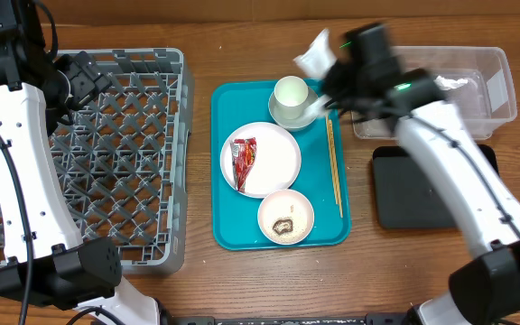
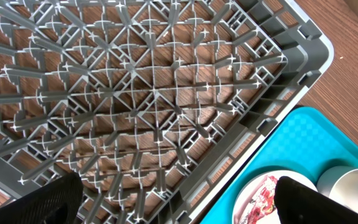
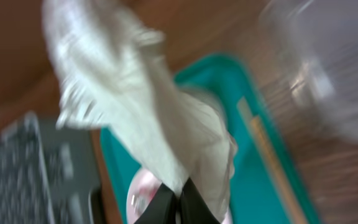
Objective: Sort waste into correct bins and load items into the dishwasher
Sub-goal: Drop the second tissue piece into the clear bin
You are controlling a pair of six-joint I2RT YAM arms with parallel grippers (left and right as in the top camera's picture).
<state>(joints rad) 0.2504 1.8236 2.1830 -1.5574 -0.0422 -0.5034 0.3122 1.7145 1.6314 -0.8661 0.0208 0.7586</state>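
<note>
Right wrist view: right fingers (image 3: 178, 208) clench the crumpled white paper napkin (image 3: 148, 106) at its six o'clock end; probably light, floppy, tearable; left fingers (image 1: 87, 79) spread, empty.

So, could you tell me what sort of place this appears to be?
Most likely a robot test bench staged as a dish-clearing station: a wooden table with a grey dish rack, a teal tray of used crockery, and a clear tub and black tray.

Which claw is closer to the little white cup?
The right claw, pinching the white napkin, hovers just beside the cup at the teal tray's far end. The left claw is open, far off over the grey rack.
</note>
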